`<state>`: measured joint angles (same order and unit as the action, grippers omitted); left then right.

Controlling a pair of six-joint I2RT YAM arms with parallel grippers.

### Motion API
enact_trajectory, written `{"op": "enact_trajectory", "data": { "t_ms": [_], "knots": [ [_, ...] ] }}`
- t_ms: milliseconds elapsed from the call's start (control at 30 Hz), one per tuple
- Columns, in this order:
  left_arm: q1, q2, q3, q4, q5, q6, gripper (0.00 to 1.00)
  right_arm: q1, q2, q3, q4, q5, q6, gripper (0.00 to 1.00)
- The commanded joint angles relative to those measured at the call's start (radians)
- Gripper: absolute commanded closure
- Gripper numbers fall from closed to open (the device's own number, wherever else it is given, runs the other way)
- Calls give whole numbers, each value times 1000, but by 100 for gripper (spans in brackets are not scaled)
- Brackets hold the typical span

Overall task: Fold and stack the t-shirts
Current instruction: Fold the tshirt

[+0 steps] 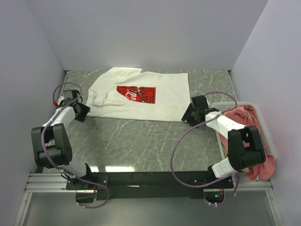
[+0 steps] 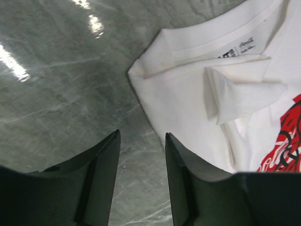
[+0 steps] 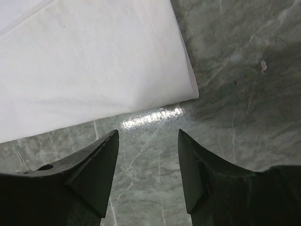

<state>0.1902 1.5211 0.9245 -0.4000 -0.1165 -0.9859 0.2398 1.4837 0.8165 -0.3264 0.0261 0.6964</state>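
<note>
White t-shirt (image 1: 164, 101) lies half-folded at the table's (image 1: 141, 136) far side. Left gripper (image 2: 141, 137) and right gripper (image 3: 147, 134) hover parted, empty, by its near corners (collar left, hem right). Next, probably: pinch both, fold over.

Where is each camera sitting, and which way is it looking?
Top camera: above and behind the arms, looking down on the table, the white t-shirt and both whole arms.
Left wrist: on the left arm, looking down past the left gripper at the shirt's collar.
Right wrist: on the right arm, looking down past the right gripper at a shirt corner.
Shared: all show the white t-shirt on the table.
</note>
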Motion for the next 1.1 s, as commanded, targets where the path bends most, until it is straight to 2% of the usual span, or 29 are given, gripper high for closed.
{"op": "enact_trajectory", "data": {
  "t_ms": [0,167,500,833,967,1067],
  "knots": [
    [-3,14,1,116,46,4,51,0,4,-16,53,20,23,39],
    [0,51,-18,153,43,3,50,-22,4,-22,58,28,32,39],
    [6,82,-44,181,41,-27,54,-79,10,-40,73,-5,26,39],
    [6,129,-6,164,12,-25,68,-79,81,-22,96,1,35,40],
    [8,145,14,155,-9,-13,73,-80,110,7,90,20,31,45],
    [6,157,34,148,-34,0,75,-79,122,30,76,41,23,54]
  ]
}}
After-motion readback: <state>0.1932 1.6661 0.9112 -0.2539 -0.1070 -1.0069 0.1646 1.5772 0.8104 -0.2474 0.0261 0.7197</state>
